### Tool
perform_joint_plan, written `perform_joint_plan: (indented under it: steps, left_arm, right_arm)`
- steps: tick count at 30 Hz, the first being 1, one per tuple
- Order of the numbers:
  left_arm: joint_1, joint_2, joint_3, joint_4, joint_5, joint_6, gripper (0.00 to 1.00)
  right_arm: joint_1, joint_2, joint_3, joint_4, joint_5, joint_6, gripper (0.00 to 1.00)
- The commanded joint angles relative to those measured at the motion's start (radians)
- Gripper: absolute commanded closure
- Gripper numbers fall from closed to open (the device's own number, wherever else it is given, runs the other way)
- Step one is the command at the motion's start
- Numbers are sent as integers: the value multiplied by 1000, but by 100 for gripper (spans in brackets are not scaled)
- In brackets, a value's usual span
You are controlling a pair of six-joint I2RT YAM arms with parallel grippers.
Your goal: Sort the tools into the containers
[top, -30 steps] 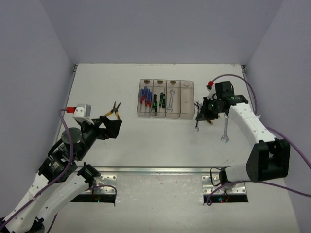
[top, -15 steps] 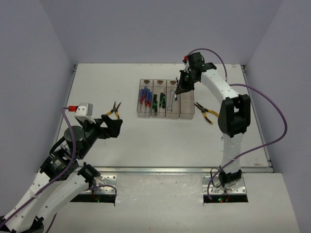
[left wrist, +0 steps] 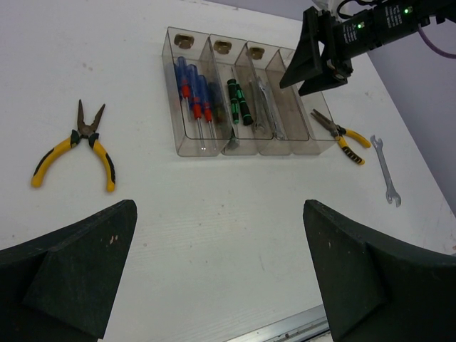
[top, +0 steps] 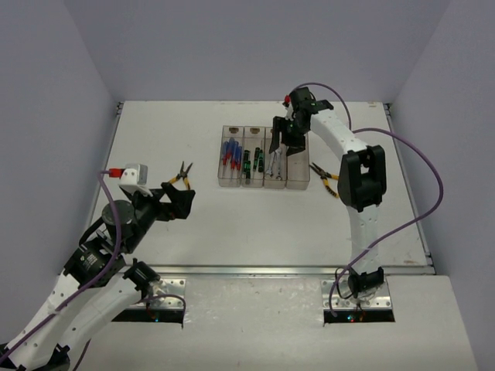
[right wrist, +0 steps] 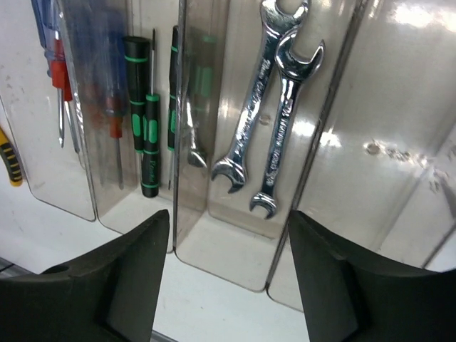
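Observation:
The containers [top: 298, 179] are four clear bins in a row at mid-table. Blue-handled screwdrivers [top: 229, 157] fill the left bin and black-and-green screwdrivers [top: 254, 161] the second. Two silver wrenches [right wrist: 265, 125] lie side by side in the third bin; the fourth [right wrist: 377, 135] holds nothing. My right gripper [top: 283, 150] hovers open over the third bin, with nothing between its fingers [right wrist: 135, 285]. Another wrench [left wrist: 385, 169] and yellow-handled pliers [top: 325, 177] lie on the table right of the bins. A second pair of pliers [top: 183, 175] lies to the left, just beyond my open, empty left gripper [top: 175, 202].
The right arm [top: 358, 182] stretches from its base up across the table's right side. A metal rail [top: 255, 270] runs along the near table edge. Bare white table lies between the left gripper and the bins.
My right gripper lifted a wrench from the table right of the bins, carried it over the third bin and opened; the wrench now lies there. The left arm has not moved.

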Motion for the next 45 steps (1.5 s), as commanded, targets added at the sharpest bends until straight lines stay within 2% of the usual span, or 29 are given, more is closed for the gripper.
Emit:
perform_joint_plan:
  steps: [1, 6, 10, 12, 16, 20, 23, 29, 33, 35, 39, 43, 45]
  left_arm:
    - [-11, -10, 2, 39, -5, 0, 0]
    - [-11, -31, 0, 39, -15, -3, 0]
    - [-11, -23, 4, 30, -28, -9, 0]
    - [-11, -22, 5, 28, -29, -11, 0]
    - [-10, -24, 5, 29, -24, -9, 0]
    - [-11, -49, 5, 28, -21, -8, 0]
    - [-10, -90, -1, 36, -19, -6, 0]
    - [-13, -106, -4, 42, -6, -1, 0]
    - [-21, -104, -3, 42, -2, 0, 0]
    - [-24, -112, -3, 42, -2, 0, 0]
    - [-28, -123, -6, 44, 1, 1, 0]
    - [-28, -121, -4, 45, 3, 2, 0]
    - [-29, -125, -4, 45, 4, 3, 0]
  right_arm:
    - [-33, -219, -117, -3, 74, -44, 31]
    - [-202, -484, -491, 45, 171, -102, 29]
    - [-359, -542, -683, 79, 373, -120, 25]
    - [-436, -537, -776, 118, 410, -117, 23]
    - [-498, -504, -861, 178, 414, -94, 23]
    - [-514, -461, -862, 180, 389, -126, 24]
    - [-531, -430, -874, 193, 358, -157, 27]
    - [-532, -335, -860, 228, 236, -219, 39]
    - [-531, -261, -832, 203, 310, -253, 50]
    - [-531, -238, -829, 205, 295, -255, 56]
    - [-531, -211, -820, 199, 255, -262, 72]
    - [-531, -200, -814, 178, 237, -251, 100]
    - [-532, -221, -821, 176, 241, -224, 100]
